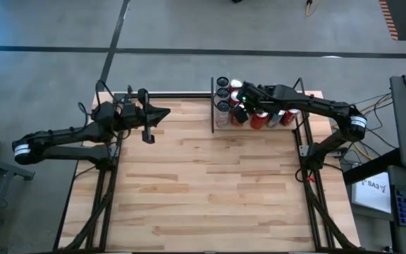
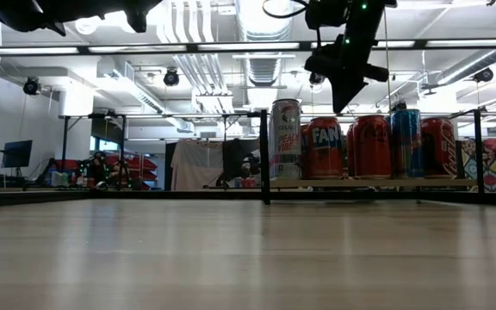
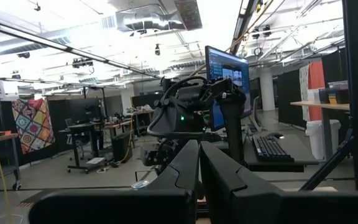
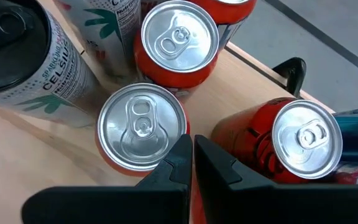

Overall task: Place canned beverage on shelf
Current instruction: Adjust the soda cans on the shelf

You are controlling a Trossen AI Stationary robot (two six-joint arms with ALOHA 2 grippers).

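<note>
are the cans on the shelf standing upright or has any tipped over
Upright, those visible. The low view shows the cans standing in a row on the shelf; the right wrist view shows lids facing up.

Open-plan robotics lab: exposed ceiling ducts (image 2: 257, 34), concrete floor (image 1: 189, 28), desks with monitor (image 3: 227, 71) and keyboard (image 3: 271, 148), rig-framed wooden tabletop (image 1: 203, 183)

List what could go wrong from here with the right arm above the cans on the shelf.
1. The right hand, shut and empty, hovers just above the packed cans; dropping or swinging sideways, it might clip a top and knock a can over.
2. The shelf is crowded, with cans nearly touching, so one tipping might topple its neighbours.
3. The can near the shelf's front edge might get pushed off onto the table.
The left hand waits, shut, far from the shelf.
</note>
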